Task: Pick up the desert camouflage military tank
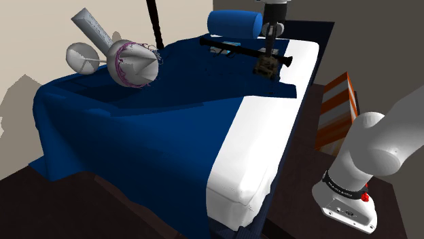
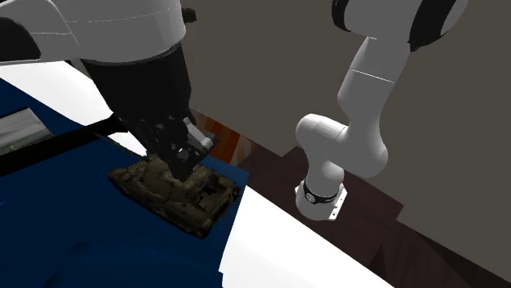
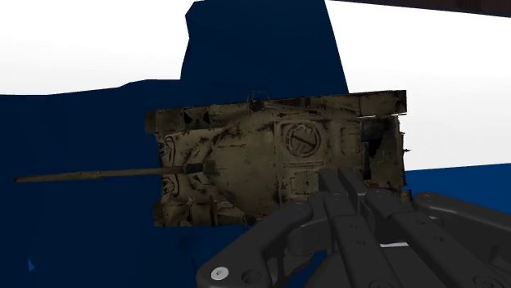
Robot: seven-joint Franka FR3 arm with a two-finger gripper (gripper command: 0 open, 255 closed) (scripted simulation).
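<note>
The gripper (image 3: 347, 188) sits low over the rear of the tank (image 3: 270, 155), near a corner of the bed (image 1: 253, 157); whether its jaws grip, I cannot tell. Held off-centre, the tank could tip and slip.

White bed (image 1: 253, 170), blue blanket (image 1: 136, 129), camouflage tank (image 1: 267, 66), blue bolster (image 1: 234, 24)

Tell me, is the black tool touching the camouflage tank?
Cannot tell. In the second exterior view the black tool overlaps the brown camouflage tank, hiding any contact or gap.

The tank (image 3: 270, 164) looks matt and rough, the blue bedcover (image 1: 136, 142) smooth cloth, the arm (image 2: 360, 98) glossy
</note>
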